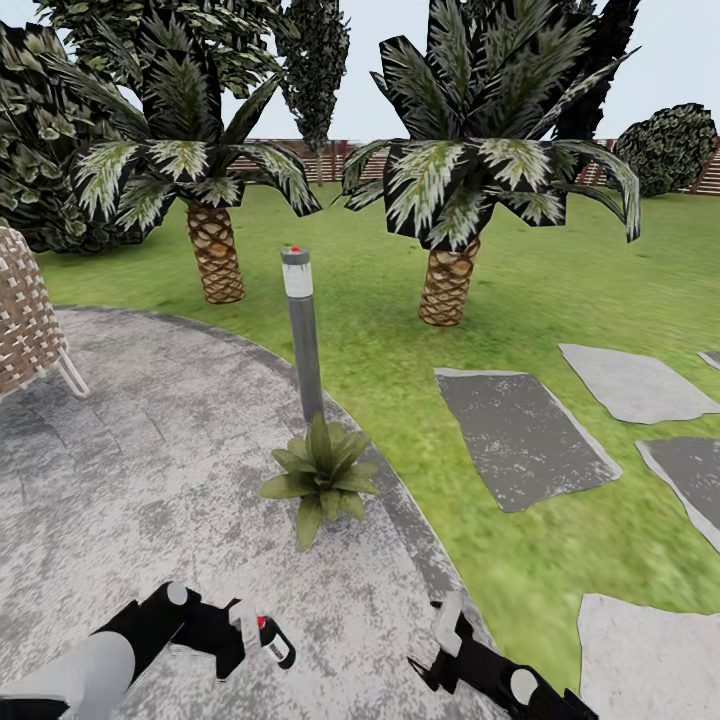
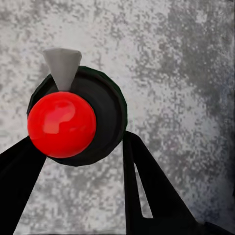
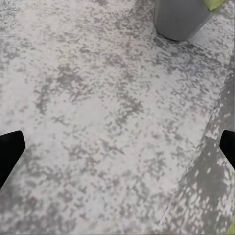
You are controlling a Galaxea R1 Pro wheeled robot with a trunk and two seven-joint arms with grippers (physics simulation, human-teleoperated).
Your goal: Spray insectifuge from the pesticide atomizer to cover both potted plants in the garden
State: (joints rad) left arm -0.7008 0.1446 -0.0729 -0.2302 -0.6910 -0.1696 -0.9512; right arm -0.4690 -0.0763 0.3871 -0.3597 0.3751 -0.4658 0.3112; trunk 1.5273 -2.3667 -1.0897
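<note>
My left gripper [image 1: 252, 640] is shut on the pesticide atomizer [image 1: 279, 648], a small dark bottle with a pale label and a red top, held low over the patio. From the left wrist, the atomizer [image 2: 105, 115] sits between the two black fingers [image 2: 152, 191], with its red cap and grey nozzle facing the camera. One potted plant [image 1: 322, 475], a low rosette of pointed leaves, stands ahead near the patio's edge. Its grey pot [image 3: 181, 17] is seen from the right wrist. My right gripper [image 1: 438, 642] hangs open and empty over the paving [image 3: 119, 147]. The other potted plant is out of view.
A grey bollard lamp [image 1: 302, 330] rises just behind the plant. A wicker chair [image 1: 25, 320] stands at the left on the round patio [image 1: 130, 450]. Two palms [image 1: 447, 280] and stepping stones [image 1: 520, 435] lie on the lawn, with the slat fence [image 1: 330, 160] beyond.
</note>
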